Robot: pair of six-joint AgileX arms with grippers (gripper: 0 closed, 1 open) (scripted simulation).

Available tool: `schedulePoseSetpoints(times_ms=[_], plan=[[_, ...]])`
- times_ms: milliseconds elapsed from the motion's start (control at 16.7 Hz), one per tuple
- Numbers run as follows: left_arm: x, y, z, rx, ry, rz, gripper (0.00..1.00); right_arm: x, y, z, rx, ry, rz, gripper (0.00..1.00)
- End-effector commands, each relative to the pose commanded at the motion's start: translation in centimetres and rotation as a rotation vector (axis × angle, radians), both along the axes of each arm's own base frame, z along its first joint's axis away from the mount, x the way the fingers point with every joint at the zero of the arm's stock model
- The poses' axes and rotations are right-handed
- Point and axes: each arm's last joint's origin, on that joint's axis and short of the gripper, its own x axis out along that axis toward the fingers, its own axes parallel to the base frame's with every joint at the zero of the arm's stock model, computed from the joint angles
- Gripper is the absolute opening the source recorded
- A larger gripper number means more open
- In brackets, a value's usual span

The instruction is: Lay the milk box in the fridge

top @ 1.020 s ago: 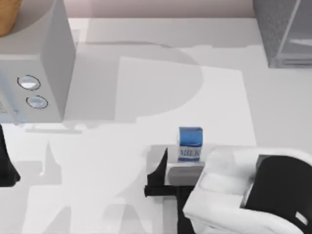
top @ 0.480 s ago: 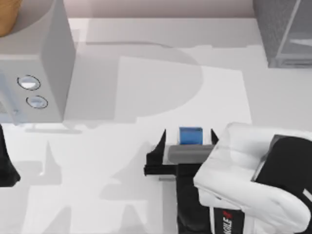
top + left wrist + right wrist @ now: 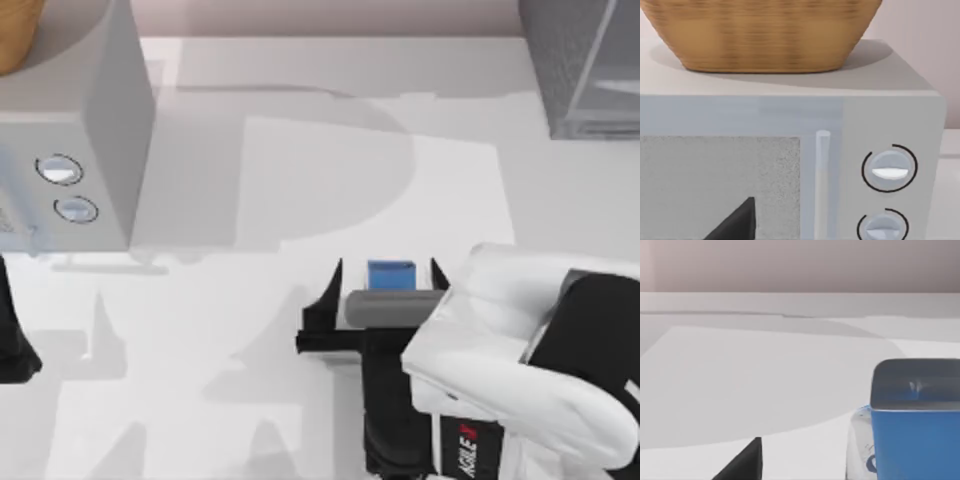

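Spread wide, my right gripper sits low at the front middle of the table, its two dark fingertips standing either side of the milk box with a gap on each side, so it has hold of nothing. In the right wrist view the milk box is upright on the table, close in front of the camera. At the far right corner stands the fridge, well apart from the milk box. My left gripper is parked at the table's left edge, facing a microwave with two round dials and a wicker basket on top; I cannot tell how its fingers stand.
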Motion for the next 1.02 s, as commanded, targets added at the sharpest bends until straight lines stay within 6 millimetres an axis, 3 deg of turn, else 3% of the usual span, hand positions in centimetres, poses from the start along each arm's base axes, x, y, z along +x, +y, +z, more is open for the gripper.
schedulePoseSetpoints(times_ms=[660,1020], plan=[[0.0,0.0,0.0,0.0,0.0,0.0,1.0,0.0,0.0,0.0,0.0,0.0,0.0,0.02],[0.0,0.0,0.0,0.0,0.0,0.0,1.0,0.0,0.0,0.0,0.0,0.0,0.0,0.0]])
